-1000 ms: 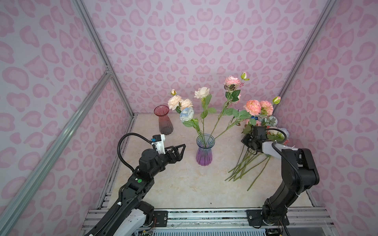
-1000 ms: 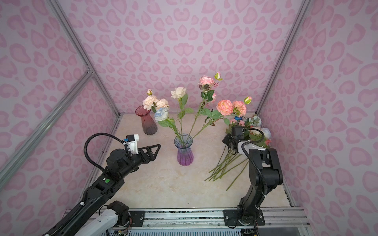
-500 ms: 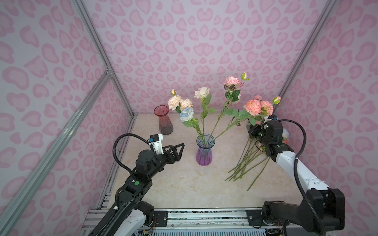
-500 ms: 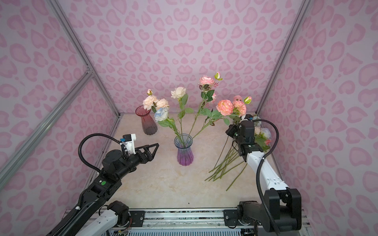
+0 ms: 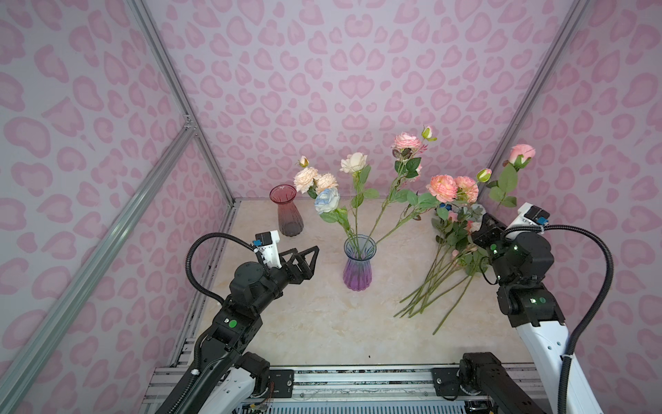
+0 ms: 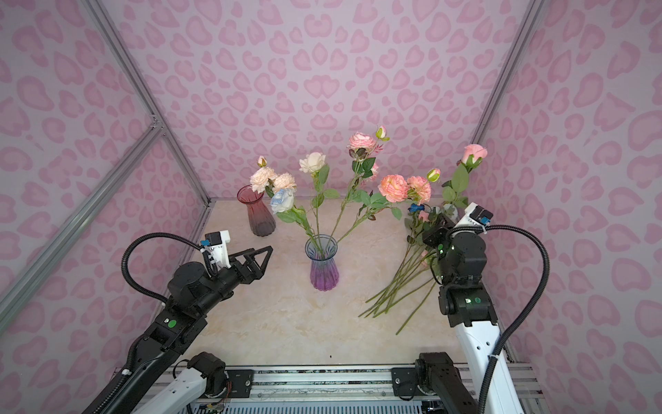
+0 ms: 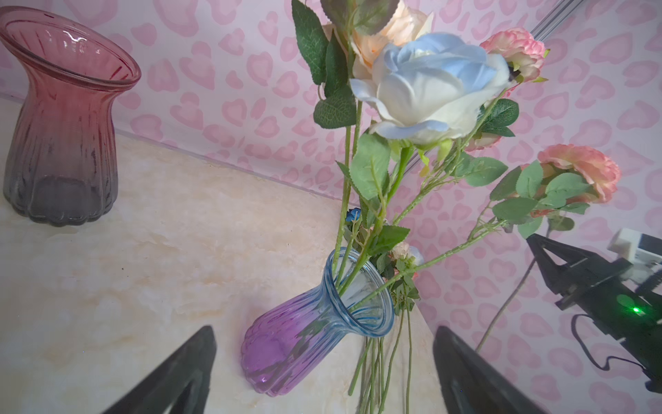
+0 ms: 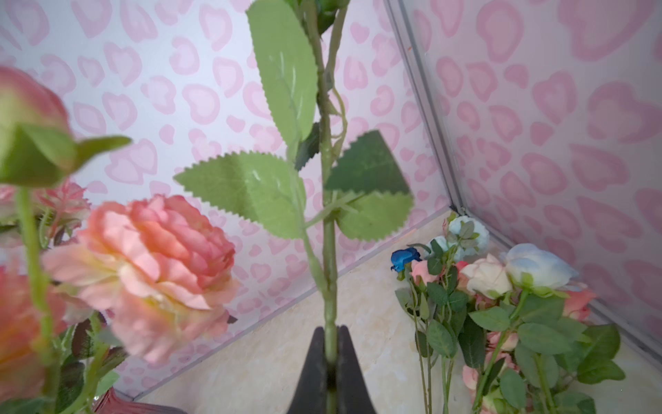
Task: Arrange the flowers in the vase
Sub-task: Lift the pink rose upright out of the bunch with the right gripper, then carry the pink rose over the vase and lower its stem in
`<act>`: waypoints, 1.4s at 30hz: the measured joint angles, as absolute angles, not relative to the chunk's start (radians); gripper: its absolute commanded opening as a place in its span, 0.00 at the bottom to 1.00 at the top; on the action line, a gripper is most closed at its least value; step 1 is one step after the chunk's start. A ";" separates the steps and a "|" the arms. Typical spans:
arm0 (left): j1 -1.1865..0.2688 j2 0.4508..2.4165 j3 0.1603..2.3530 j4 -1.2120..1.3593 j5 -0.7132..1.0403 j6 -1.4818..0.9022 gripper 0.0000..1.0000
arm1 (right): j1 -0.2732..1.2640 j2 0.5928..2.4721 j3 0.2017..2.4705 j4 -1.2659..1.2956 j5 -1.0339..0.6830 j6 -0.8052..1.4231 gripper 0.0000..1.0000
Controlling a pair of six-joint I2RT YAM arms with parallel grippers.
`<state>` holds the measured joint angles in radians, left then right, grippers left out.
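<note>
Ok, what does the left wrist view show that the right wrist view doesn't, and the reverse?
Left wrist only: the open left claw facing the purple vase, whose mouth holds stems. Right wrist only: the shut right claw pinching a leafy stem; the left wrist sees that claw only side-on. Both: the peach ruffled bloom, the deep blue bloom, the marble table.

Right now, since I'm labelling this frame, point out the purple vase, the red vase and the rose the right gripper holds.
purple vase (image 5: 357,276): in a top view, on its ribbed belly.
red vase (image 5: 290,218): in a top view, on its lower body.
held rose (image 8: 329,272): right wrist view, on its stem below the leaves.
</note>
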<state>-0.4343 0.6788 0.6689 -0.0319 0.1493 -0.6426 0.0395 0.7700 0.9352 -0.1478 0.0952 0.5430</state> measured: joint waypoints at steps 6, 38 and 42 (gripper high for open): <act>-0.434 0.700 0.672 -0.032 0.154 -0.648 0.96 | 0.065 0.708 0.998 -0.138 0.157 0.476 0.00; -0.434 0.464 0.625 -0.242 -0.035 -0.681 0.96 | 0.892 1.288 1.291 0.458 0.242 -0.037 0.00; -0.434 0.471 0.625 -0.234 -0.034 -0.677 0.96 | 0.881 1.335 1.267 0.588 0.216 -0.047 0.00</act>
<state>-0.4343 0.4706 0.6250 -0.2337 -0.0341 -0.6769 0.8814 1.3350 1.2675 0.5880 0.2157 -0.0471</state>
